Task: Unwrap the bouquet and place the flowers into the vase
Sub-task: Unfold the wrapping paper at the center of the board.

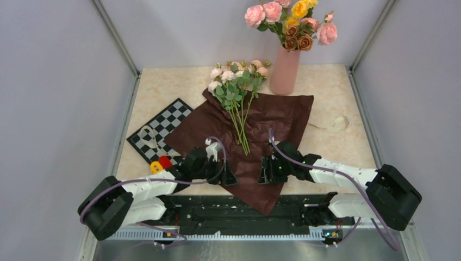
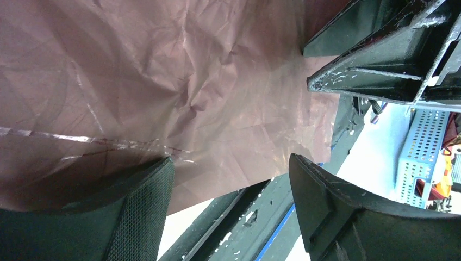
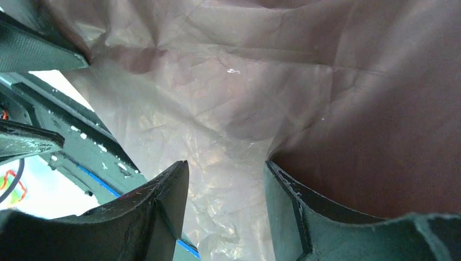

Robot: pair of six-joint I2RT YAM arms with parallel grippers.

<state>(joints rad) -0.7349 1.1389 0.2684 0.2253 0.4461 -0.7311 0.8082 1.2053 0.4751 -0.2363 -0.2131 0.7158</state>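
Observation:
The bouquet lies unwrapped: its dark red crinkled paper [image 1: 282, 117] is spread flat on the table. The flowers [image 1: 235, 87] rest on it, blooms toward the back and thin green stems [image 1: 241, 130] pointing at me. At the back right stands the salmon-pink vase [image 1: 285, 70]. My left gripper [image 1: 228, 178] is low over the paper's near left part. It is open [image 2: 231, 159], with only the paper's edge [image 2: 163, 81] and the rail showing in its gap. My right gripper [image 1: 266, 173] faces it across the near part. It is open too [image 3: 226, 163], with pale backlit paper [image 3: 217, 125] in the gap.
Larger pink, yellow and brown roses [image 1: 291, 22] fill the vase's mouth. A folded chessboard [image 1: 163, 128] lies at the left with small red and yellow pieces [image 1: 160, 164] near its front. A cream ribbon [image 1: 334, 124] lies loose at the right. The paper's near corner hangs over the front rail [image 1: 261, 215].

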